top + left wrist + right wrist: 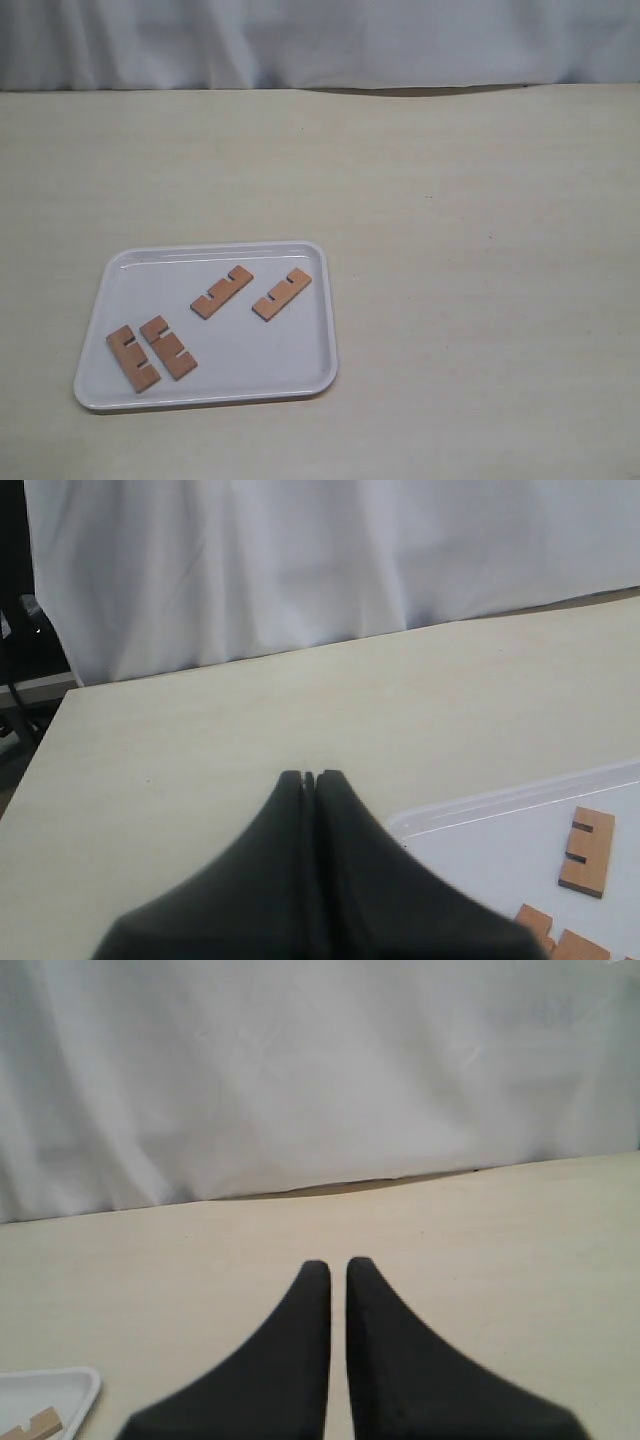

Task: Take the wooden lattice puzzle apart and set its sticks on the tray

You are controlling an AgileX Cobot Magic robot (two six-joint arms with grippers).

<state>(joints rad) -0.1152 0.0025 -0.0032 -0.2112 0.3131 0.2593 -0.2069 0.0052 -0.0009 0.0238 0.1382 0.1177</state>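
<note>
- left gripper (pixel 308 777): fingertips pressed together, holding nothing, near a corner of the tray (pixel 500 860).
- first stick (pixel 133 358) and second stick (pixel 168 347): lying flat, just beside each other, in the tray's near-left corner.
- third stick (pixel 222 292) and fourth stick (pixel 282 293): parallel, apart, toward the tray's far-right corner.
- right gripper (pixel 338 1265): fingertips nearly meeting with a thin slit between them, holding nothing, away from the tray.

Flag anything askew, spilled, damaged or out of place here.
Nothing stands out. All four sticks lie flat inside the tray, none interlocked, stacked or hanging over its rim, and none has landed on the table. They point different ways in two loose pairs, but no piece looks broken.
</note>
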